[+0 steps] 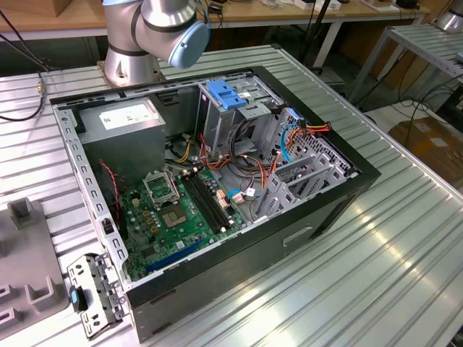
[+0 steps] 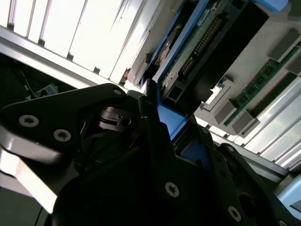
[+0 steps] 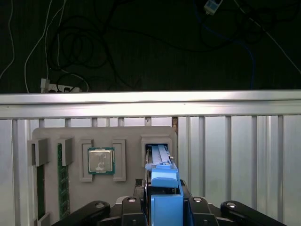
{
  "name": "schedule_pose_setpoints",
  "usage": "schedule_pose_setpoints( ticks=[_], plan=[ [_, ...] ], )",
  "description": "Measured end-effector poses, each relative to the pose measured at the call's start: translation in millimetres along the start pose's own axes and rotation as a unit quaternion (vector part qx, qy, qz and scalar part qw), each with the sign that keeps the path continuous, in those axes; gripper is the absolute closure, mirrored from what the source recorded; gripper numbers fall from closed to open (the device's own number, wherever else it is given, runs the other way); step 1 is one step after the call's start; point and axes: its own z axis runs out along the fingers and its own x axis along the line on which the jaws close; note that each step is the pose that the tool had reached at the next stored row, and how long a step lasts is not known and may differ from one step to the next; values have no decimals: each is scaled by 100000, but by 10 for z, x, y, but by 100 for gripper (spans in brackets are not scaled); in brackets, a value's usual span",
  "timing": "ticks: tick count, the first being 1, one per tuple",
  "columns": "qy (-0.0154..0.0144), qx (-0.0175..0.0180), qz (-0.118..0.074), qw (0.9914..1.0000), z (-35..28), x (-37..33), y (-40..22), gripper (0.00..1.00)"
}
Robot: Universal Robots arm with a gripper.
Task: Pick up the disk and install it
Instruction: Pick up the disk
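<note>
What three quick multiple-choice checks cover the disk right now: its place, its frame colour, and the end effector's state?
1. Where is the disk?
A) inside the computer
B) between the fingers of the end effector, at the grey tray
C) flat on the table

2. What colour is the disk's frame?
A) blue
B) red
C) yellow

3. What state is the end effector in?
A) wide open, holding nothing
B) shut on a cable
C) shut on the disk

Answers:
1 B: the first wrist view shows it standing on edge between the fingers at the tray.
2 A: the frame is blue in both wrist views.
3 C: the fingers sit against both sides of the frame.
</note>
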Motion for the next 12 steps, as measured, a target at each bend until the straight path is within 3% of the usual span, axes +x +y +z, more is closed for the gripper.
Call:
schedule_pose_setpoints(
  ticks=[6,8,12],
  plan=[
    [65,-6,-3,100000,-68,0,0,63],
    [343,-1,-1,99999,-123,0,0,63],
    [603,13,-1,99998,-218,-1,-1,63]
  ],
)
